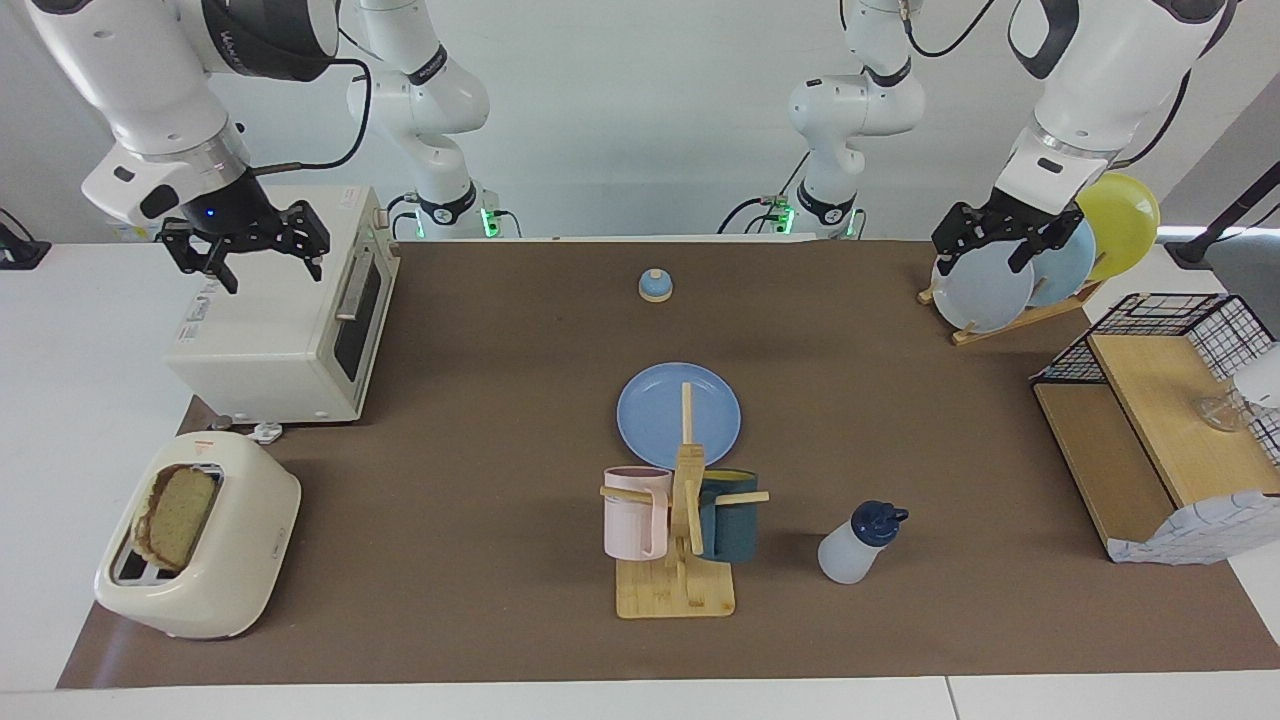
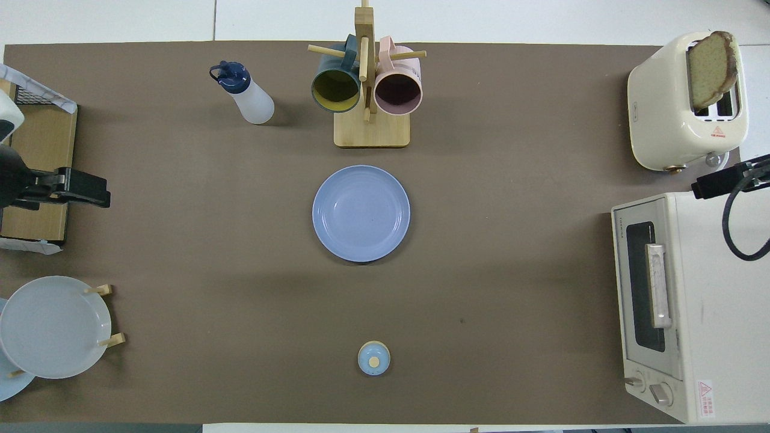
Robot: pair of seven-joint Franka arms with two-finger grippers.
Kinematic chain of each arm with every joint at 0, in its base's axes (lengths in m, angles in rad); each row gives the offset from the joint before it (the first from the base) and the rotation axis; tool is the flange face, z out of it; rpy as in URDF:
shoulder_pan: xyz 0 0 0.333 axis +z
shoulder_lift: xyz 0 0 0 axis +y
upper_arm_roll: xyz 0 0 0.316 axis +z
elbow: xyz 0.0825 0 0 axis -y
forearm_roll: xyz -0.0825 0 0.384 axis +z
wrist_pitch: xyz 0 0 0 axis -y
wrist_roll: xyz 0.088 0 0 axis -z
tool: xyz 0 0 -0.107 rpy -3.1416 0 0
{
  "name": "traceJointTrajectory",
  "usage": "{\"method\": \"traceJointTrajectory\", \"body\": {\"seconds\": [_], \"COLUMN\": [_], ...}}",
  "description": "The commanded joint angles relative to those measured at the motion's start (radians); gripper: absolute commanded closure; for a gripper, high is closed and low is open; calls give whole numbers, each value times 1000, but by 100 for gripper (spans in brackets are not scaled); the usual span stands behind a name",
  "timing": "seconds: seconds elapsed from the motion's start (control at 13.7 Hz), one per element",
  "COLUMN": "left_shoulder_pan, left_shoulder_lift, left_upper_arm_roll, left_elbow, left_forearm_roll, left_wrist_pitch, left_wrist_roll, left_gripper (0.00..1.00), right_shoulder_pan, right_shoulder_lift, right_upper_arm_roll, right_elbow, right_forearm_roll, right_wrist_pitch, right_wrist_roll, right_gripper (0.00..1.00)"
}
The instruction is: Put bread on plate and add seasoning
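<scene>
The bread (image 1: pixel 177 516) is stood upright in a slot of the toaster (image 1: pixel 215 590) at the right arm's end of the table, so nothing has yet been carried to the plate (image 1: pixel 660 405), which is laid bare at the middle, nearer to the robots than the mug rack (image 1: pixel 676 590). The seasoning (image 1: pixel 855 545) is stood untouched beside that rack. The right gripper (image 1: pixel 262 262) is held over the toaster oven (image 1: pixel 270 350) and the left gripper (image 1: pixel 990 245) over the mat's edge by the wooden shelf, both with jaws spread wide and empty, apparently kept ready.

Plain white wall (image 1: pixel 640 120), even light.
White bench (image 1: pixel 80 400) under a brown mat (image 1: pixel 480 400); grey floor patch (image 1: pixel 1250 270) at one corner.
</scene>
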Motion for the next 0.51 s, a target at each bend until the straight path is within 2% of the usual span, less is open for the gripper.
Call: {"method": "traceJointTrajectory", "body": {"seconds": [0.0,0.22,0.44], "left_shoulder_pan": [6,6,-2], "left_shoulder_lift": [-11,-13,-36], "left_upper_arm_roll": [-3,-4,-5], "left_elbow": [-3,-6,-50], "left_forearm_roll": [12,11,11], "left_wrist_pitch": [-14,-20,2], "left_wrist_roll": [3,-3,6], "left_gripper": [0,0,0], "right_shoulder_pan": [-11,-18,-39], "right_shoulder_lift": [5,10,24], "right_upper_arm_roll": [7,7,7], "right_elbow": [3,-2,-63], "right_forearm_roll": [11,10,12], "right_wrist_pitch": [10,146,432], "right_wrist_roll": [16,-42,-60], "right_gripper": [0,0,0]}}
